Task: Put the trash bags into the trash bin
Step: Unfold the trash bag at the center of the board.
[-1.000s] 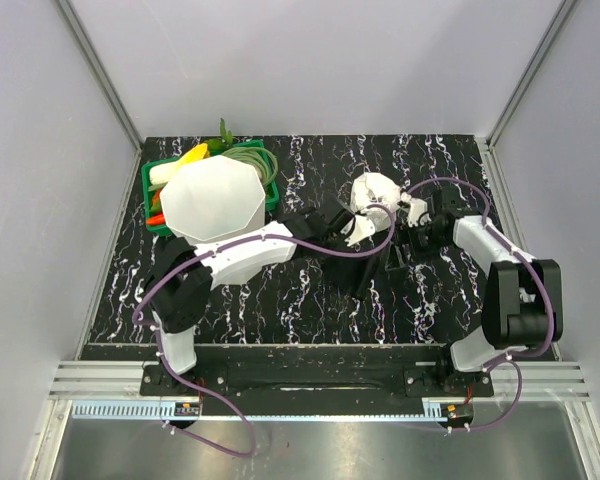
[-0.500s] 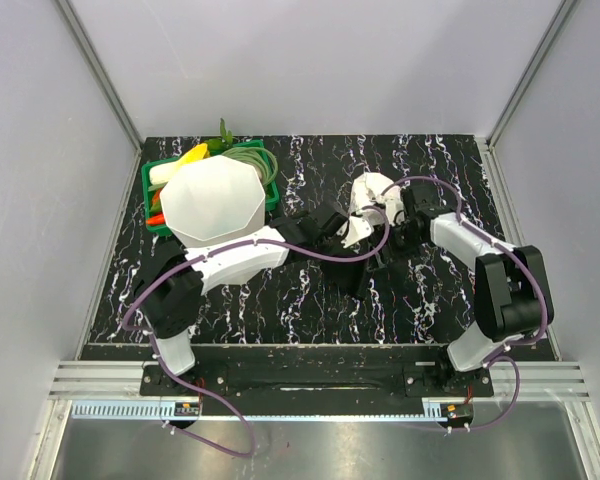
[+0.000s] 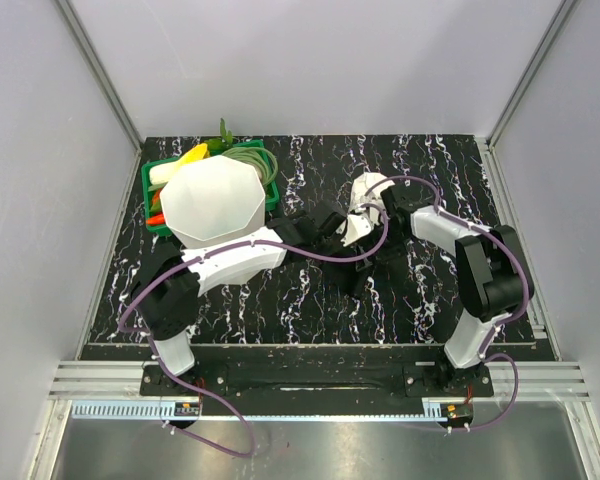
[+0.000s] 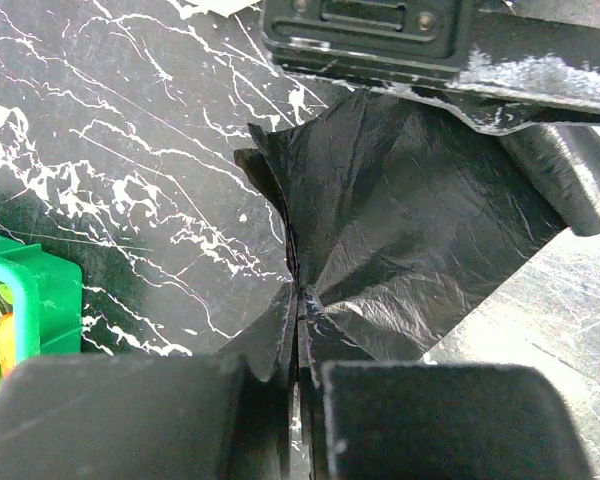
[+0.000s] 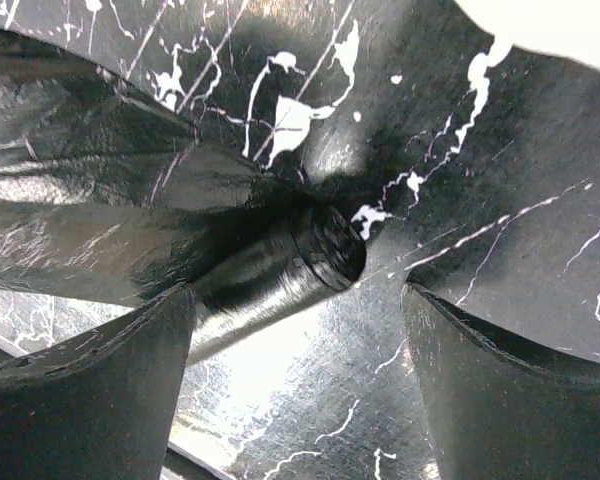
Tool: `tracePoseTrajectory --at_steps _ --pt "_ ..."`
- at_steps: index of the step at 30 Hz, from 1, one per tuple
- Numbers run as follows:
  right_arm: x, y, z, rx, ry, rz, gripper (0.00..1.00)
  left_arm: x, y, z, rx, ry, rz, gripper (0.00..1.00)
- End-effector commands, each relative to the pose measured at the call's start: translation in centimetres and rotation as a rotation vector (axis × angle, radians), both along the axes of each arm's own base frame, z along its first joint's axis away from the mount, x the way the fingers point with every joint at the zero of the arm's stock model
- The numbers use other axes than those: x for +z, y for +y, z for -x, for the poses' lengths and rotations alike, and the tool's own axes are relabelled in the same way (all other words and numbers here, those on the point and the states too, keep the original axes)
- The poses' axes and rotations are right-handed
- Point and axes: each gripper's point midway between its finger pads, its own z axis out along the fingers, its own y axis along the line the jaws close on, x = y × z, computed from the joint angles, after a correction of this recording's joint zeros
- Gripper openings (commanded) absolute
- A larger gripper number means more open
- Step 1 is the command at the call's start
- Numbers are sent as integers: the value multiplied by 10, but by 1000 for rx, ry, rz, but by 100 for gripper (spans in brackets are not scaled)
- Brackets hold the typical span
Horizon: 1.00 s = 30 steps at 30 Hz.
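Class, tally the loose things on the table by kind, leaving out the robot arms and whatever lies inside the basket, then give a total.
Trash bin: 1
Green basket: 1
Black trash bag: 1
White plastic roll: 1
Total: 4

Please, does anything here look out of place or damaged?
I see nothing spilled or torn. Only the trash bag looks odd: it is bunched into pleats where the left end effector pinches it, not spread open for the trash bin.
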Motion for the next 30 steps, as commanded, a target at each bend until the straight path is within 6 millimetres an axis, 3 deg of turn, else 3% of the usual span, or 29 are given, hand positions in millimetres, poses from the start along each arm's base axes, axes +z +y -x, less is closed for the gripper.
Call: tracePoseTrajectory --at_steps 1,7,16,22,30 --pt "5 12 -13 -6 -14 -32 89 21 -6 -5 14 -37 77 0" --pt "2 12 -11 4 -10 -20 88 20 -5 -6 20 -41 76 0" --pt "-24 -27 -13 -33 -34 238 87 28 -2 -5 28 -61 92 0" --pt "-20 -58 -14 -28 -62 394 86 27 3 -3 29 -70 88 0" --pt "-16 -82 -7 -19 -46 500 86 19 12 -1 46 -69 74 0"
